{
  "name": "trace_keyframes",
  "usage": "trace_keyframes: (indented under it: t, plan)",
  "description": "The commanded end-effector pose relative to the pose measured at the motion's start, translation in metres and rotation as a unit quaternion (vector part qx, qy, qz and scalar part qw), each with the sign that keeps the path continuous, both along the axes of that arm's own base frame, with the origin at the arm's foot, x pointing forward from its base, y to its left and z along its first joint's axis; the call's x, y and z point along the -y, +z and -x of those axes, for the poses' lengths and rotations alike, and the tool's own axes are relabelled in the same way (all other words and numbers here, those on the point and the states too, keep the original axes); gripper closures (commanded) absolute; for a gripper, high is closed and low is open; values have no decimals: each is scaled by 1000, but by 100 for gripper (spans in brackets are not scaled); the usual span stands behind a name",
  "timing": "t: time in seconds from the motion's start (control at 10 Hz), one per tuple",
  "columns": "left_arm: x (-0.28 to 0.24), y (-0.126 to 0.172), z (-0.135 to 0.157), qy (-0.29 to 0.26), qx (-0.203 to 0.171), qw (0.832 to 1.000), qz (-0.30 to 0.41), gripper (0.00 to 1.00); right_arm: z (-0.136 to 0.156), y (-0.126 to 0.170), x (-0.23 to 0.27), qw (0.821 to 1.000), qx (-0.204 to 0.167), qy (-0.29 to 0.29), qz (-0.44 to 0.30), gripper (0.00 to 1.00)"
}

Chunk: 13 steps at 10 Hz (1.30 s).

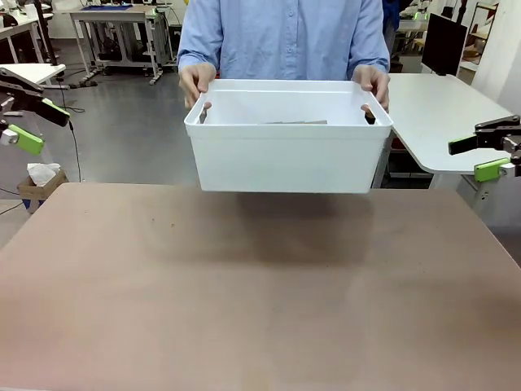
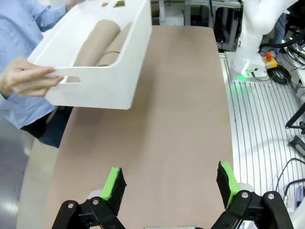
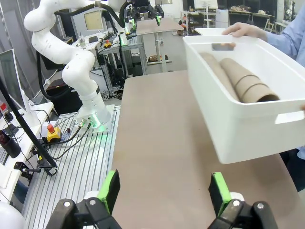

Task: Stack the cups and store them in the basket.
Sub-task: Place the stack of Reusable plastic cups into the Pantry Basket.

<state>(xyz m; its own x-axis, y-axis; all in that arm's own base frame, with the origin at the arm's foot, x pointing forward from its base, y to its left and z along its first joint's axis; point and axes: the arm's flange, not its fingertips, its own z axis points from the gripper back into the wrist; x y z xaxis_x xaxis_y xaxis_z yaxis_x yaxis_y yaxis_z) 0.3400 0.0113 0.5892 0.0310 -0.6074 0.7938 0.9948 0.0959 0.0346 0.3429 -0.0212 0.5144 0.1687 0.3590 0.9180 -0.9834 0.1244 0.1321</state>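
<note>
So the basket (image 1: 289,147) is up off the table (image 1: 244,301) right now, the person has a hand on each short end: one hand (image 1: 196,84) on the left end as seen from the robot's side, the other hand (image 1: 372,84) on the right end, fingers hooked through the handle slots. It hangs over the far edge of the table, casting a soft shadow on the brown top beneath it.

The cups (image 3: 238,78) are inside the basket, lying on their sides as nested stacks along its length. From the left wrist view you can see two tan stacks (image 2: 97,45) side by side on the basket floor, touching each other.

Left gripper (image 2: 169,188) sits well back from the basket, fingers spread wide with nothing between the green pads. Right gripper (image 3: 164,193) is the same deal, jaws wide apart and empty, with the basket above and ahead of it, closer than on the left side
</note>
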Motion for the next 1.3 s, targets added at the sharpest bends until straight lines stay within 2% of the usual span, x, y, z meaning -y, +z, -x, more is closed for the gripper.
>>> trace_keyframes:
  t: [0.0, 1.2]
  plan:
    - [0, 1, -1, -7, 4, 1000, 6, 0, -1, 3, -2, 1000, -5, -6, -1, 0]
    - [0, 1, -1, -7, 4, 1000, 6, 0, -1, 3, -2, 1000, -5, -6, -1, 0]
